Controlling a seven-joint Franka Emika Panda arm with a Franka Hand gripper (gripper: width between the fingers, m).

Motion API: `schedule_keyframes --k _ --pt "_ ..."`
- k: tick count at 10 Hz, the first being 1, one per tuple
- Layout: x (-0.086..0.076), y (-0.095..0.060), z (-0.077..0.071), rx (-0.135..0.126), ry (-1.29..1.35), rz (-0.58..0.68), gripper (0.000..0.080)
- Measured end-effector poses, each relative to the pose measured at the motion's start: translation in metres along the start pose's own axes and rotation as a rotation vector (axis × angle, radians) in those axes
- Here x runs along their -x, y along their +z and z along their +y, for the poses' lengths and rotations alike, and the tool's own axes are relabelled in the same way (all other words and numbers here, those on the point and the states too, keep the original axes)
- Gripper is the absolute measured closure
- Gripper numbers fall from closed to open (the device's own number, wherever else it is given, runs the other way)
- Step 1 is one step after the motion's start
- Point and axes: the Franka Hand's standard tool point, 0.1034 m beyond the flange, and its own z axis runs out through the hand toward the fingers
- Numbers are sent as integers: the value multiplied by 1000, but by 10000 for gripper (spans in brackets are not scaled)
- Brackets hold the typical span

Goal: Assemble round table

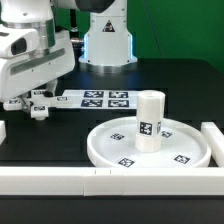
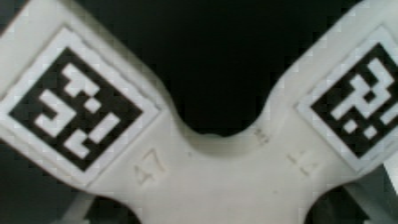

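Leg (image 1: 149, 120) upright on round disc (image 1: 103, 152)
We see the tool (image 1: 33, 104) clamped on the cross-shaped foot (image 2: 199, 165), well apart from the disc.

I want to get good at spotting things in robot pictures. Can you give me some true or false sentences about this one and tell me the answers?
1. The leg stands upright on the round disc. True.
2. The cross-shaped foot sits on top of the leg. False: it is at the gripper, on the exterior view's left, well apart from the leg.
3. The marker board lies flat on the table, behind the round disc. True.
4. The gripper is lifting the round disc. False: the round disc rests on the table, away from the gripper.
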Motion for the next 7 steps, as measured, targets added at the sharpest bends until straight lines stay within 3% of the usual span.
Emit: schedule_keyframes --k 4,7 --pt "-24 -25 -2 -9 84 13 356" --pt "-66 -55 -19 -49 222 13 356"
